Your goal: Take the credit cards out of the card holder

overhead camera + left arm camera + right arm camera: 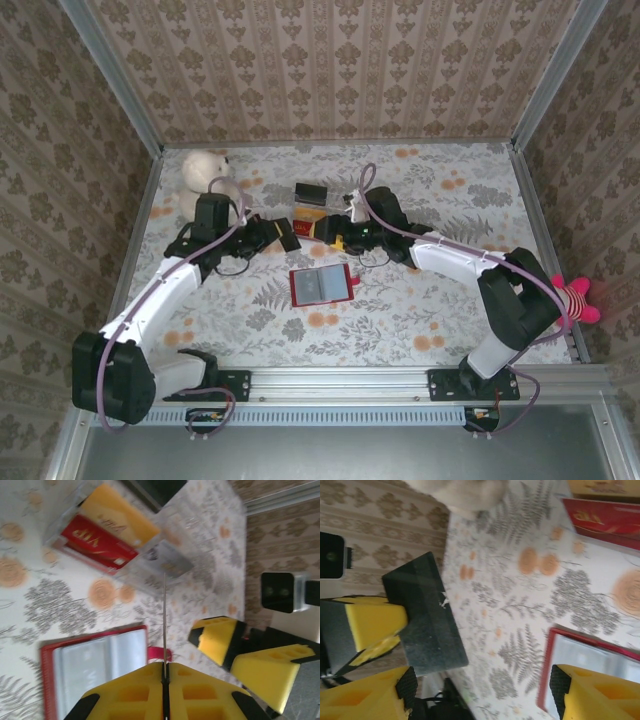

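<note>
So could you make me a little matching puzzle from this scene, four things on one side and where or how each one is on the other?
Things:
1. left gripper
2. right gripper
3. card holder
4. white plush toy

States:
A. lies open on the table
B. jaws wide apart, holding nothing
C. sits at the far left corner of the table
D. shut on a dark credit card

Pairs: 1-D, 2-B, 3-A, 4-C
</note>
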### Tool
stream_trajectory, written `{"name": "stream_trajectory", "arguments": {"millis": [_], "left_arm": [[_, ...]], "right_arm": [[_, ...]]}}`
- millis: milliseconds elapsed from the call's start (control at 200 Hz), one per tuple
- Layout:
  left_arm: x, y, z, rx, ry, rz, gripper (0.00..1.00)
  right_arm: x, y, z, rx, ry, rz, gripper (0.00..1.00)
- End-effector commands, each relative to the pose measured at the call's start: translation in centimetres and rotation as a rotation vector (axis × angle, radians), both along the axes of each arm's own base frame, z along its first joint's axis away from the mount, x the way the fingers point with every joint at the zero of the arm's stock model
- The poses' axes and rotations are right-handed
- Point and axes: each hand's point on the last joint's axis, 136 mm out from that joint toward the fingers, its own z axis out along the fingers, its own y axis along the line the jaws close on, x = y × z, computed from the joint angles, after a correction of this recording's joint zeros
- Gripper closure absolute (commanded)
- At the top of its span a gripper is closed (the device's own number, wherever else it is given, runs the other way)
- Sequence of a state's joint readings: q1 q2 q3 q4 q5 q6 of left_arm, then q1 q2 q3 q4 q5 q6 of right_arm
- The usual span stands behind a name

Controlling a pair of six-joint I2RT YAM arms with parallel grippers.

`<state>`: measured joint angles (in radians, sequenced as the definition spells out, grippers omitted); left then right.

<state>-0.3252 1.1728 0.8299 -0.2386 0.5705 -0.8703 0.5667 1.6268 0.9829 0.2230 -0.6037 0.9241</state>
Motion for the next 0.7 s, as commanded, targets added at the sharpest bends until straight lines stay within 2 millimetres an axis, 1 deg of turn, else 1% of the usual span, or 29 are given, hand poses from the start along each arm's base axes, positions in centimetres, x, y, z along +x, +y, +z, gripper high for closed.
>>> {"name": "stream_trajectory", "arguments": {"millis": [0,135,200,260,330,380,455,530,635,695], "left_arm": [[0.8,-1.2,4.8,-0.157,-0.074,-0.026,0.9],[2.0,-1.7,6.8,-0.231,-0.089,-0.025,0.9],[2.4,-2.0,7.6,-0.254,-0.093,-0.037,0.9],[2.7,-2.1,7.9,-0.268,-0.09,-0.039,0.9],[2.8,-2.3,8.2,-0.285,-0.094,-0.048,0.9],[2.9,-2.4,8.4,-0.288,-0.104,-0.05,0.9],[3.2,-2.3,8.2,-0.284,-0.105,-0.041,0.9],[3.3,-2.5,8.2,-0.292,-0.108,-0.045,0.89],[3.3,-2.4,7.9,-0.297,-0.1,-0.037,0.89],[3.2,-2.4,8.0,-0.301,-0.102,-0.042,0.89]], "right_arm": [[0.5,2.0,4.3,0.178,0.007,0.045,0.26],[1.3,2.7,6.5,0.278,0.016,0.038,0.3],[1.7,3.2,7.4,0.311,0.023,0.041,0.33],[2.2,3.4,7.9,0.335,0.031,0.04,0.38],[2.7,3.7,8.6,0.37,0.03,0.036,0.51],[3.1,3.6,9.1,0.392,0.027,0.029,0.55],[3.5,3.5,9.5,0.424,0.027,0.012,0.62],[3.6,3.1,9.8,0.448,0.018,-0.002,0.64],[3.8,2.8,9.3,0.448,0.033,-0.021,0.68],[3.8,2.8,9.3,0.459,0.033,-0.024,0.7]]}}
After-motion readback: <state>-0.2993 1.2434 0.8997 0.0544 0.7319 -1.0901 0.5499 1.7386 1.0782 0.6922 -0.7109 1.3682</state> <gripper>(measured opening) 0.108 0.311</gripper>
